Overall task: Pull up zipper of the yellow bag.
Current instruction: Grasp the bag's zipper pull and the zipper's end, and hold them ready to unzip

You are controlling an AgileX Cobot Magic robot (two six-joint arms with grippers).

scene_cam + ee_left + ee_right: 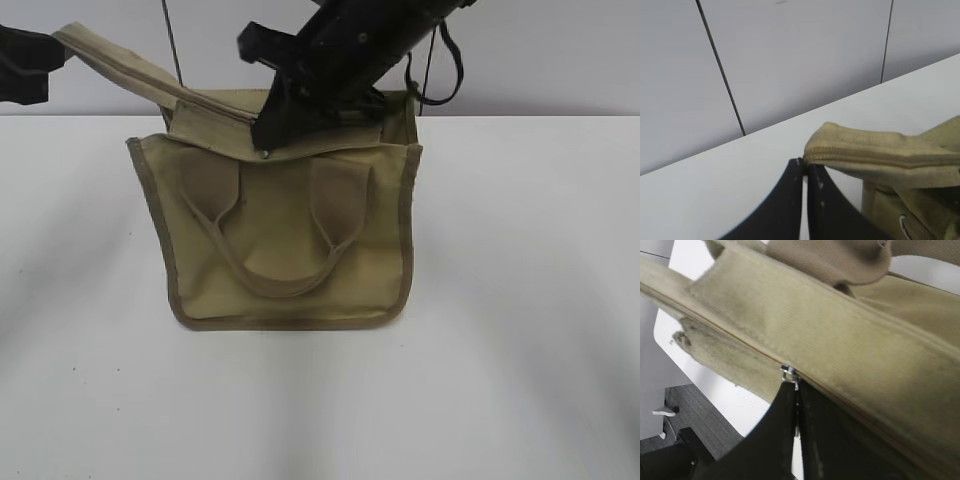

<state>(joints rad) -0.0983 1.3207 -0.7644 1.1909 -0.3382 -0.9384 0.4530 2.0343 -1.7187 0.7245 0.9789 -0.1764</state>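
Observation:
The yellow bag (290, 240) stands upright on the white table, front handle hanging down its face. My left gripper (45, 60) is shut on the end of the bag's top flap (850, 145) and holds it stretched up and to the left; the jaws (805, 165) pinch the flap's tip beside the zipper teeth. My right gripper (268, 140) is over the bag's top, shut on the silver zipper pull (788, 372). The zipper line (740, 340) runs along the khaki top panel in the right wrist view.
The white table (520, 330) stretches all round the bag. A grey wall with dark seams (720, 70) stands behind. The table's edge and a dark floor with equipment (685, 430) show in the right wrist view.

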